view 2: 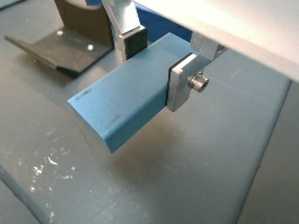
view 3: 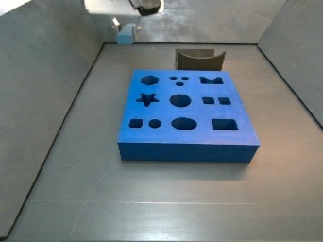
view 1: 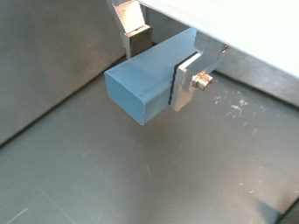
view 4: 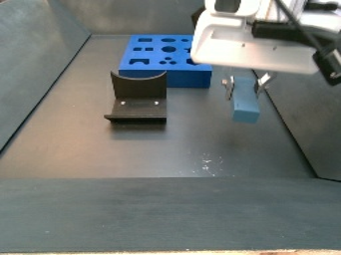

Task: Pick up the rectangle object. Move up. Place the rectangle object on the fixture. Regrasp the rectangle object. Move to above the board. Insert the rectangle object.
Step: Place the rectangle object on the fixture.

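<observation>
Gripper (view 2: 155, 63) seen clamped on rectangle object (view 2: 122, 98); silver finger plates w/ dark pads pressed on opposite long faces, in both wrist views. Block held clear of floor, hanging below the fingers in a side view (view 4: 245, 104). In that view the fixture (view 4: 138, 98) sits at approx. 9 o'clock of the block, well apart; board (view 4: 166, 60) at approx. 11 o'clock, beyond the fixture.

Step judged: lift done or nearly so, transfer to fixture next. To be done well: height to be kept above the fixture's upright before any lateral travel; block's long axis to be lined up w/ the notch; descent slow; grip not to be released until block is seated.

Hidden/unclear: notch shape barely resolved; only a corner of fixture visible in a wrist view (view 2: 66, 48). Gripper body cropped at frame top in a side view (view 3: 125, 19). Target slot on board (view 3: 225, 124) assumed, not confirmed.
</observation>
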You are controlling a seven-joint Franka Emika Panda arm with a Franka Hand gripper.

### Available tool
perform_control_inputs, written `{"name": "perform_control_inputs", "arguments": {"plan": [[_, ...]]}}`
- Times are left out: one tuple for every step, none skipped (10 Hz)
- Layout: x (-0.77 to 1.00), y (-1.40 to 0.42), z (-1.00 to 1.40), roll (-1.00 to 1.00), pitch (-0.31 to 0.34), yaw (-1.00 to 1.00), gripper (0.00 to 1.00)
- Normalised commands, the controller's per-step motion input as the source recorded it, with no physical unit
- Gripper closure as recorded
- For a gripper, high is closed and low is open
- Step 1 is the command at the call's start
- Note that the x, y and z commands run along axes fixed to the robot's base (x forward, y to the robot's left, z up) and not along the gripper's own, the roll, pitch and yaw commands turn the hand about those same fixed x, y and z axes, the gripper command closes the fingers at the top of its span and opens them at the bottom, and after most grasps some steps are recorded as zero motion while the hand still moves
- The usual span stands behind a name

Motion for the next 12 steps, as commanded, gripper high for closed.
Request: {"name": "perform_control_inputs", "arguments": {"plan": [[-0.03, 0.01, 1.00, 0.10, 0.086, -0.02, 1.00], [-0.04, 0.01, 1.00, 0.13, 0.085, -0.02, 1.00], [-0.04, 0.01, 1.00, 0.15, 0.092, -0.01, 1.00], [-0.05, 0.01, 1.00, 0.17, 0.094, -0.01, 1.00], [-0.05, 0.01, 1.00, 0.19, 0.099, 0.00, 1.00], [-0.04, 0.00, 0.84, 0.19, 0.106, 0.02, 1.00], [-0.03, 0.00, 0.71, 0.18, 0.109, 0.02, 1.00], [-0.02, 0.00, 0.54, 0.16, 0.120, 0.02, 1.00], [-0.01, 0.01, 0.32, 0.12, 0.133, 0.02, 1.00], [0.00, 0.01, 0.18, 0.12, 0.135, 0.02, 1.00], [1.00, -0.45, -0.84, -0.75, 0.404, 0.31, 1.00], [1.00, -0.41, -0.82, -0.70, 0.343, 0.26, 1.00]]}}
